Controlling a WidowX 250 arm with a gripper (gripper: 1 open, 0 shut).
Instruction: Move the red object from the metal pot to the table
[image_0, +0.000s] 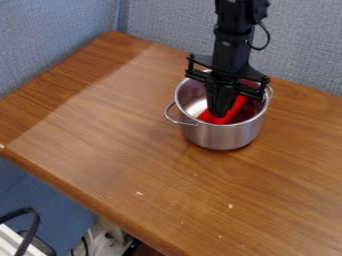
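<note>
1. One red object (225, 113) was sitting inside the metal pot (218, 122), over on the far right part of the table (94, 110).
2. Gripper (227, 98) was reaching straight down into the pot with its jaws pinched shut, looks like on the red piece.
3. So I'd call it the grab step, lift not done yet.
4. Next move probably needed a straight pull up past the rim, then across to bare wood.

The fingers (222, 100) dip inside the metal pot (219, 128), their tips hidden against the red object (225, 113); contact cannot be told. The arm runs off the top edge.
</note>
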